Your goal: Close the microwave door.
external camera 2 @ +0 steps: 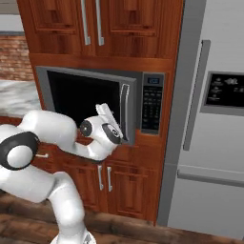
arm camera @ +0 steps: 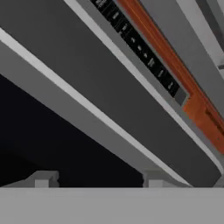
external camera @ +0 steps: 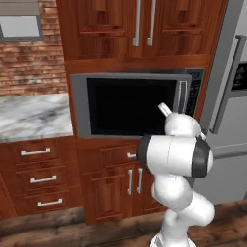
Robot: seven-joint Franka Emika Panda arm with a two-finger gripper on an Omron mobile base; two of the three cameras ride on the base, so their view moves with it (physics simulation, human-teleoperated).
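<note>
Wooden cabinets (external camera: 120, 29), brick wall (external camera: 29, 62), grey fridge (external camera 2: 214, 119)

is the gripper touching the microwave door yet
Cannot tell. In the hand view the gripper sits right up against the microwave door, fingertips spread, but no view plainly shows contact or a gap.

**Microwave door nearly shut**

The microwave door (external camera: 131, 106) is seen as a grey-framed panel with black glass and a vertical silver bar handle (external camera 2: 124, 110) at its right edge. It is swung almost flat against the microwave (external camera 2: 151, 102), a grey built-in box whose black keypad panel (external camera 2: 152, 109) with blue display sits right of the door.
</note>
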